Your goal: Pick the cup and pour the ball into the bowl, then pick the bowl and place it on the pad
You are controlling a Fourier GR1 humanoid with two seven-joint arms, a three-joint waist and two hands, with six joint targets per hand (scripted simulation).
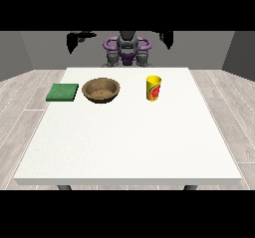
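Room: grey walls and pale plank floor around a large white table, with the robot small at the far edge.
Cup: a yellow cup with a red mark stands upright on the far half of the table, right of centre. The ball cannot be seen from this side.
Bowl: a brown bowl sits to the cup's left, apart from it, and looks empty.
Pad: a green pad lies flat just beside the bowl, close to the table's left edge.
Hand at the view's right: this hand is raised well above the table and holds nothing; how its fingers lie cannot be told.
Hand at the view's left: this hand is also raised and holds nothing; its fingers cannot be made out either.
Stage: judged as the very start, nothing lifted yet.
Risks: a sideways approach could knock the cup over and spill the ball early; a tilt begun short of the bowl could send the ball rolling off across the table; setting the bowl down off-centre could leave it overhanging the pad near the edge.
Open room: the whole near half of the table is bare, and the gap between cup and bowl gives space to come down.
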